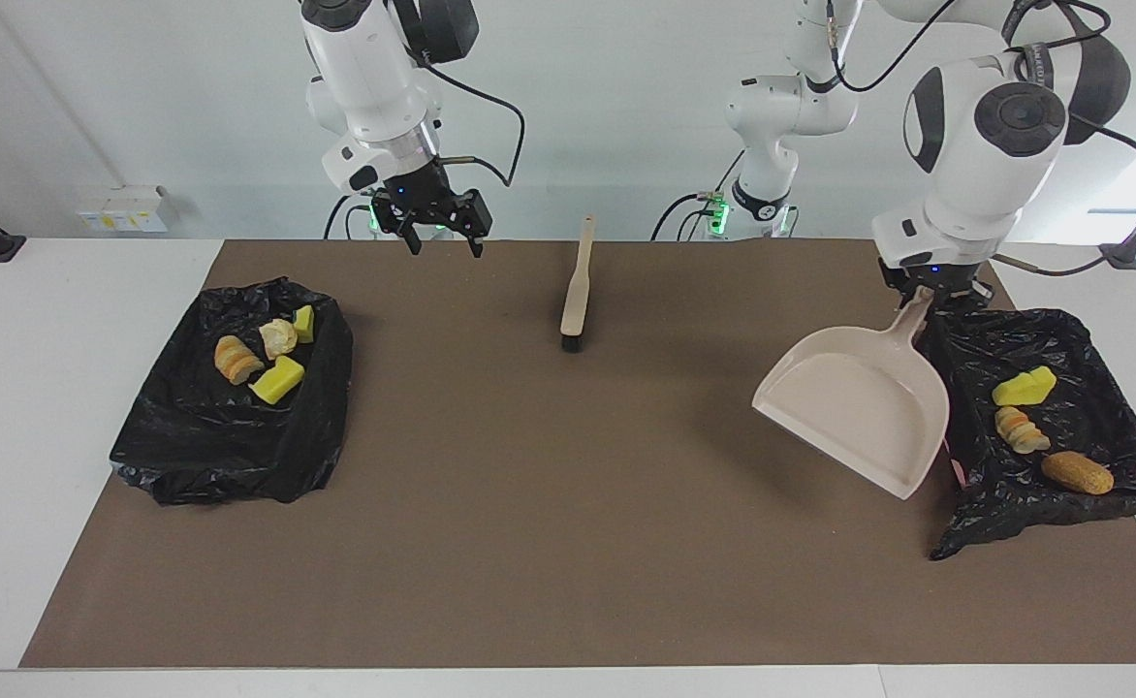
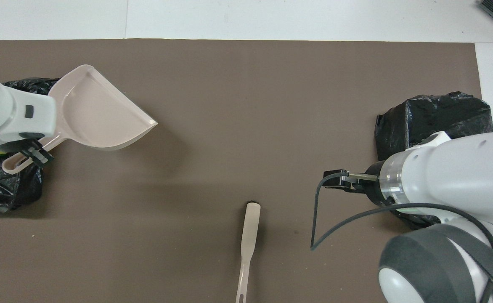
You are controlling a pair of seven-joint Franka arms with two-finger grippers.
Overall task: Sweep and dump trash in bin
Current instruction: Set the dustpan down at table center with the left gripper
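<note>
The brown mat (image 1: 568,504) covered the worktop (image 1: 64,407). Two black bins (image 1: 229,427) (image 1: 1062,427) sat at its ends, four trash (image 1: 263,354) scraps in one and three (image 1: 1038,427) in the other. The left tool (image 1: 929,291) gripped the raised dustpan (image 1: 854,407) by its handle. The brush (image 1: 576,291) lay between the bins. The right tool (image 1: 444,233) hung wide, holding nothing.

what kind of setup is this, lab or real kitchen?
Looks like a robotics lab bench: two fixed-base arms behind a brown mat on a white table, with staged props: a dustpan, brush and bag-lined bins.
</note>
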